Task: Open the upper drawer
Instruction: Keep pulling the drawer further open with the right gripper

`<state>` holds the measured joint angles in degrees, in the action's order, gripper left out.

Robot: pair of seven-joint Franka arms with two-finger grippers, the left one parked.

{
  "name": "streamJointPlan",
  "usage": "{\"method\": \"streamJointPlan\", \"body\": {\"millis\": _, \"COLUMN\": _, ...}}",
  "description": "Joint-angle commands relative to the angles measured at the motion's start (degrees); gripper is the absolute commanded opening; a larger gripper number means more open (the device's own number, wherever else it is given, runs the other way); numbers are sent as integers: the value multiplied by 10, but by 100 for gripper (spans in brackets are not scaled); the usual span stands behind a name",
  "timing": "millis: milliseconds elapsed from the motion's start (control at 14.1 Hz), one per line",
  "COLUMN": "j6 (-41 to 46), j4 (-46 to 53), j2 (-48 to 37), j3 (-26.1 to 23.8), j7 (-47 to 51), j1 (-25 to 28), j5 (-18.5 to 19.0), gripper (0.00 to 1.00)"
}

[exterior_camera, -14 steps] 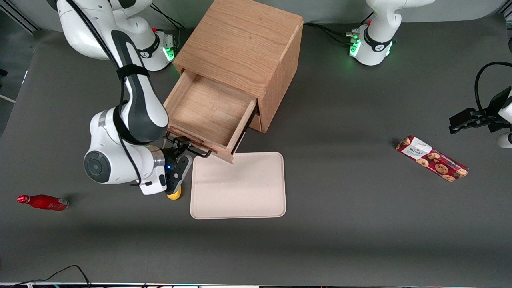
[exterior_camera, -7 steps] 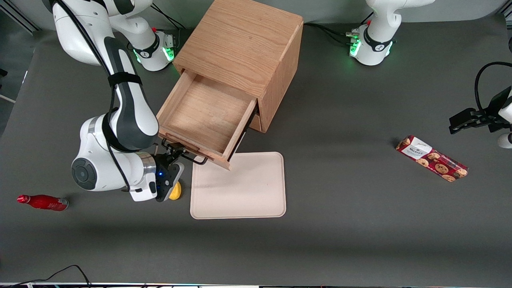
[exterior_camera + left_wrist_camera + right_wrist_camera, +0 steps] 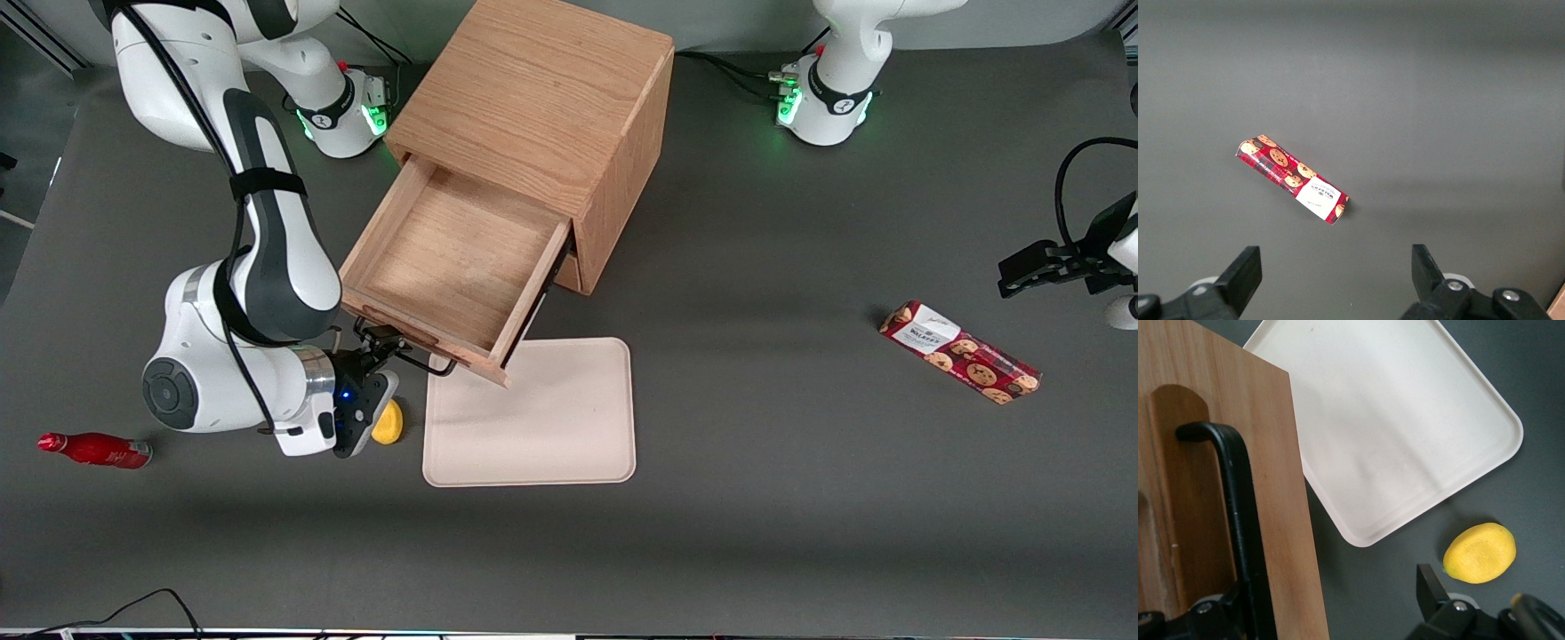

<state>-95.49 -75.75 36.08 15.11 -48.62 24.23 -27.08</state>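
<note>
I'm watching gripper (image 3: 384, 342) at handle (image 3: 1238, 513) of upper drawer (image 3: 444, 262), fingers spread around bar, not pinching. Drawer standing well out of cabinet (image 3: 542, 107), over tray (image 3: 551, 418). Risk: bar slipping free, fingers knocking lemon (image 3: 1479, 553).

Pale tray (image 3: 569, 427) flat on dark table (image 3: 756, 533), lemon (image 3: 388, 423) just beside it, red bottle (image 3: 93, 450) lying toward working arm's end, cookie packet (image 3: 960, 352) toward parked arm's end.
</note>
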Motion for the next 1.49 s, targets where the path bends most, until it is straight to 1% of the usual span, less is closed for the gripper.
{"method": "streamJointPlan", "body": {"millis": 0, "j6": 15, "j4": 39, "j2": 25, "j3": -1, "j7": -23, "j1": -13, "j5": -17, "gripper": 100}}
{"method": "streamJointPlan", "body": {"millis": 284, "j6": 15, "j4": 45, "j2": 27, "j3": -2, "j7": -23, "j1": -23, "j5": -17, "gripper": 100}}
{"method": "streamJointPlan", "body": {"millis": 569, "j6": 16, "j4": 46, "j2": 25, "j3": -6, "j7": -22, "j1": -23, "j5": -17, "gripper": 100}}
{"method": "streamJointPlan", "body": {"millis": 853, "j6": 24, "j4": 54, "j2": -11, "j3": -18, "j7": -20, "j1": -23, "j5": -16, "gripper": 100}}
{"method": "streamJointPlan", "body": {"millis": 1138, "j6": 19, "j4": 53, "j2": -57, "j3": -17, "j7": -26, "j1": -32, "j5": -14, "gripper": 100}}
{"method": "streamJointPlan", "body": {"millis": 1209, "j6": 15, "j4": 53, "j2": -69, "j3": -16, "j7": -30, "j1": -33, "j5": -4, "gripper": 100}}
{"method": "streamJointPlan", "body": {"millis": 1351, "j6": -3, "j4": 53, "j2": -86, "j3": -16, "j7": -76, "j1": -38, "j5": 37, "gripper": 100}}
{"method": "streamJointPlan", "body": {"millis": 1422, "j6": -3, "j4": 53, "j2": -98, "j3": -18, "j7": -74, "j1": -42, "j5": 47, "gripper": 100}}
